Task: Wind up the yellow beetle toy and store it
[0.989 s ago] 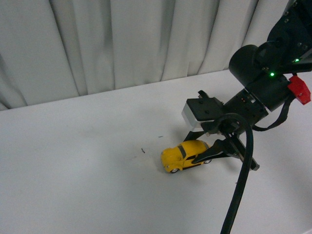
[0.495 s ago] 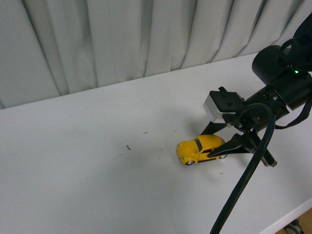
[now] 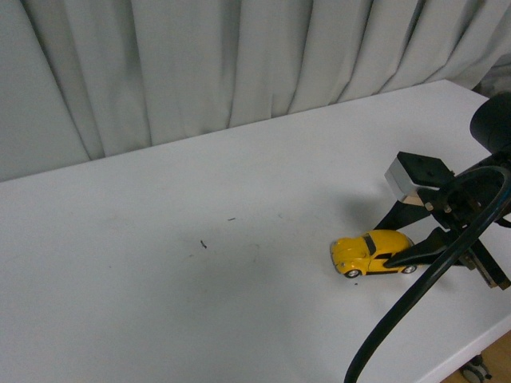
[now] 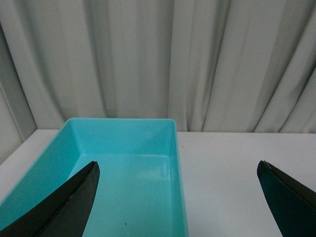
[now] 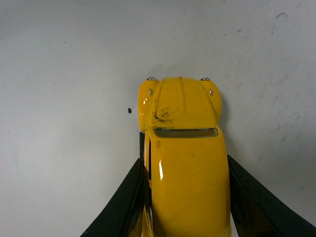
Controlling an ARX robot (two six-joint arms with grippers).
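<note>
Gripping the yellow beetle toy (image 3: 374, 253) by its two sides with the right claw (image 3: 389, 244), closed tight around it. Sitting at the lower right of the front view, wheels on the white table (image 3: 160, 303), close to the near edge. Holding nothing in the left claw (image 4: 177, 166), spread wide and facing the blue box (image 4: 123, 124). Could slip out, being smooth and round, if squeezed too softly or lifted too fast. Could roll off the edge if let go here. Could tip sideways if pulled back crookedly for winding.
</note>
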